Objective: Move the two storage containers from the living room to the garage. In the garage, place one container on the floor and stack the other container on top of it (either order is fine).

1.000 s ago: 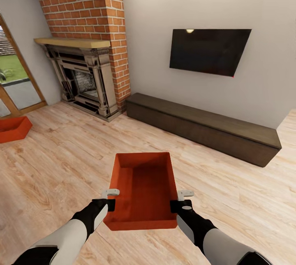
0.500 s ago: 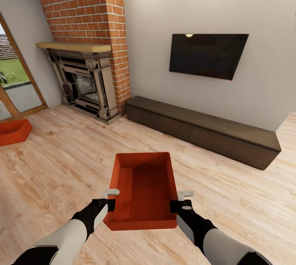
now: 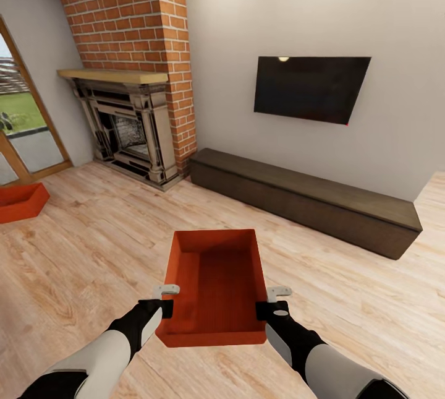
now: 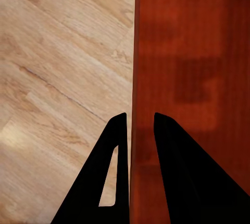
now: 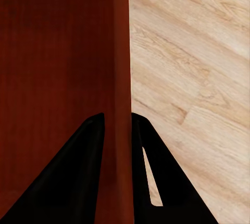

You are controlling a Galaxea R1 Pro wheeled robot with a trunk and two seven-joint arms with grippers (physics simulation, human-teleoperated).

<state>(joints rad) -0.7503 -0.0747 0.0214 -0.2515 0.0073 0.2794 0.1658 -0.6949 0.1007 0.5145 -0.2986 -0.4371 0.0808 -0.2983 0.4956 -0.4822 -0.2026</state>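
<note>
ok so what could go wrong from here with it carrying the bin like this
Each claw, left claw and right claw, pinches only a thin side wall of the held container, so a jolt while driving could let it slip or tilt. The second container sits on the wood floor by the glass door, needing another trip.

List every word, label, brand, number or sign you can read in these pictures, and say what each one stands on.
None: no readable text in any view.
TV: blank dark screen, no brand visible.
Held bin: plain orange-red walls, no label.
Second bin: plain, no label.
Fireplace and bench: no writing.
</note>
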